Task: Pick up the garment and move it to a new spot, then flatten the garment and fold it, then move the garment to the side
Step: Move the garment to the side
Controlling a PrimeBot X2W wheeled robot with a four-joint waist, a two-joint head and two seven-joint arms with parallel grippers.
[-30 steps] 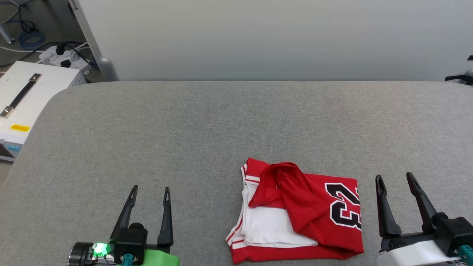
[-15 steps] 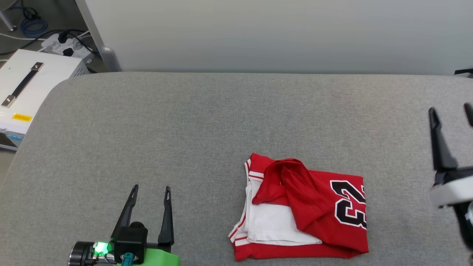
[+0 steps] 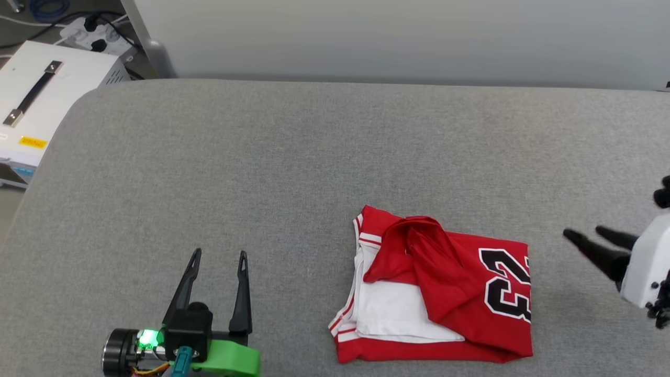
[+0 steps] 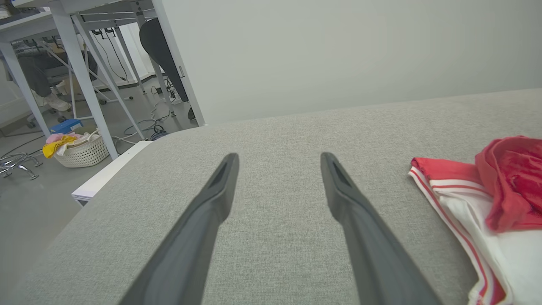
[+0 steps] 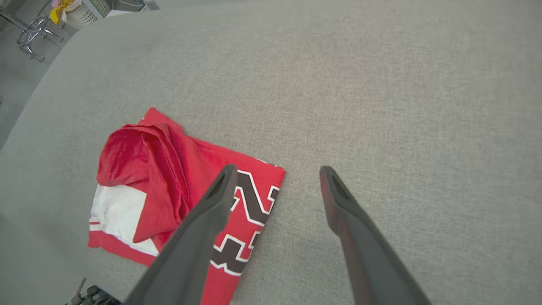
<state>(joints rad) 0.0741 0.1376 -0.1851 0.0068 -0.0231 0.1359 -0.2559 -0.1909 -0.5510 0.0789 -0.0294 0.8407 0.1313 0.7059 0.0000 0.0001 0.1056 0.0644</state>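
Garment (image 3: 439, 293): red, number 23; lies as a rough folded bundle on the table (image 3: 261, 157), near edge, right of middle; loose red flap across its top, white sleeve showing; shape as 1 second ago.
Right gripper (image 3: 583, 231): fingers apart, empty; 1 second ago upright just beside the bundle, now at the far right, tips pointing left at it, not touching.
Left gripper (image 3: 220, 253): fingers apart, empty; well left of the bundle, as before.
Head camera has shifted; the scene slides with it.
Judgement: fits a bundle awaiting pick-up, or 1 folded and set aside.
Right wrist view: most of the bundle from above; left wrist view: striped sleeve edge, floor basket (image 4: 82, 152).
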